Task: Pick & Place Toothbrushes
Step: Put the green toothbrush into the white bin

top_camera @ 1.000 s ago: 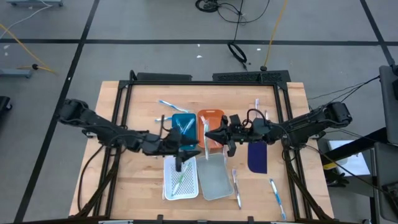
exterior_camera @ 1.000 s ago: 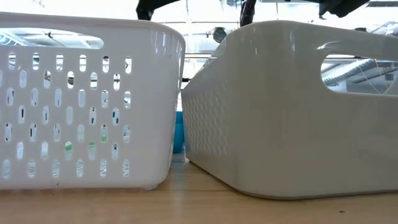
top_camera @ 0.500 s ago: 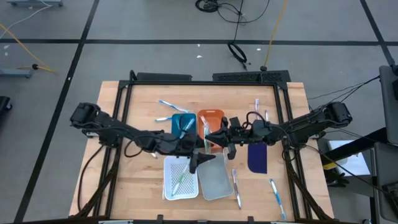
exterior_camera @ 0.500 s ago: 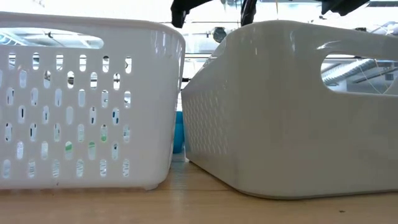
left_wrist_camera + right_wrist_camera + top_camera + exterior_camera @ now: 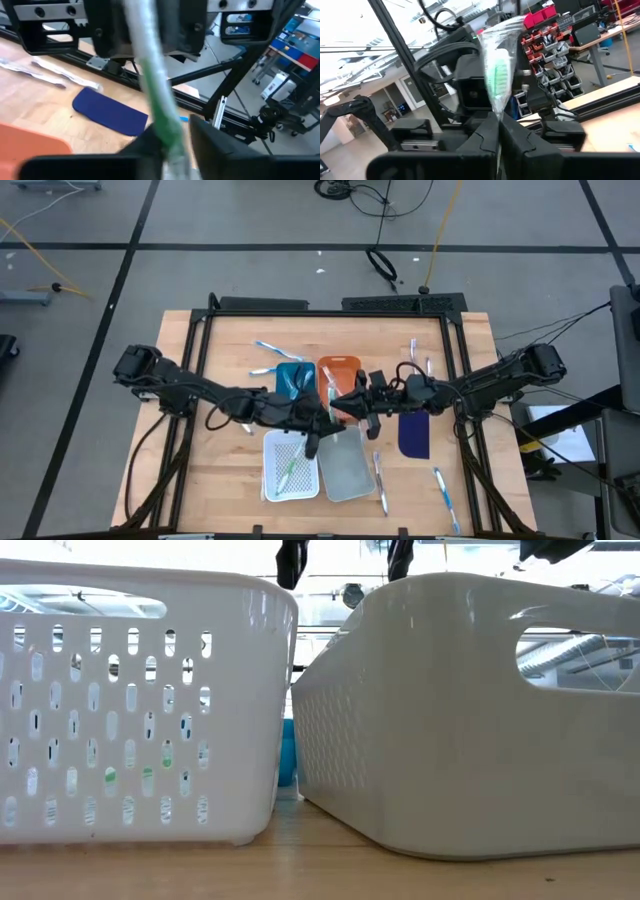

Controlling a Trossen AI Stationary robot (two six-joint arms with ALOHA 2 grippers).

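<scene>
- My left gripper (image 5: 176, 142) has its two dark fingers (image 5: 220, 145) closing on a toothbrush (image 5: 155, 95) with a green handle in a clear wrapper.
- The toothbrush stands up from my fingers, slightly tilted, blurred because it is so close.
- Just past it sits the other arm's dark gripper (image 5: 150, 27), facing me.
- On the wooden table (image 5: 40, 105) lies a dark blue pad (image 5: 110, 110).
- An orange tray (image 5: 30, 147) edge shows nearer to me.
- Two wrapped brushes (image 5: 50, 75) lie by the black frame (image 5: 125, 75).
</scene>
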